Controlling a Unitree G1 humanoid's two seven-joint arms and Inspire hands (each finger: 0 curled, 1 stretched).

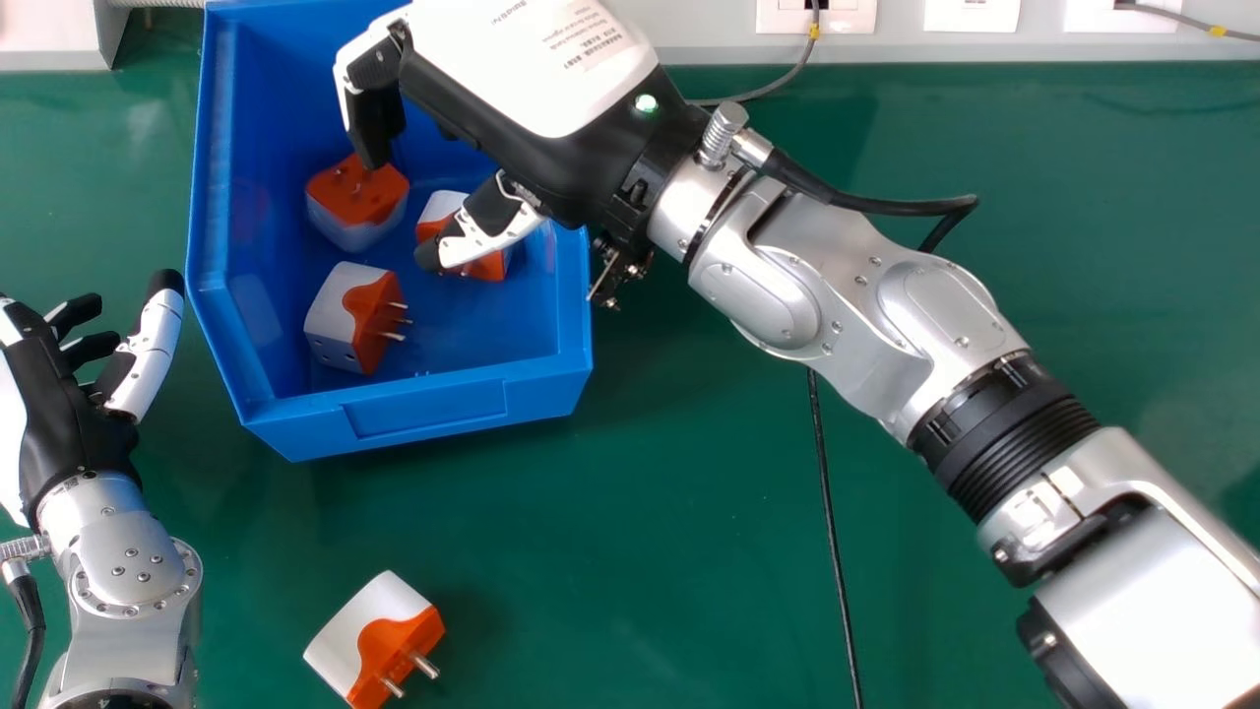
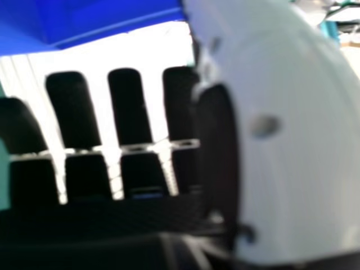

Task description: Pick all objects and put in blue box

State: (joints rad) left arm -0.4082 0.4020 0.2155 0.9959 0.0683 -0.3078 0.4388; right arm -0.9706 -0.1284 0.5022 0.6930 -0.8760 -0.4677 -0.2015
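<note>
– Why is the right hand [image 1: 551,89] poised over the blue box [image 1: 423,409]?

– Its fingers and thumb are parted, with nothing gripped; probably a drop is meant by that pose. Three plugs [image 1: 340,315] are contained inside, loosely scattered, as order is apparently not required.

– And the left hand [image 1: 74,423]?

– It is rested open beside the box, presumably unneeded.

– What is left?

– One white-and-orange plug [image 1: 340,635], seen near the tabletop's [image 1: 640,551] near edge, must be fetched.
</note>
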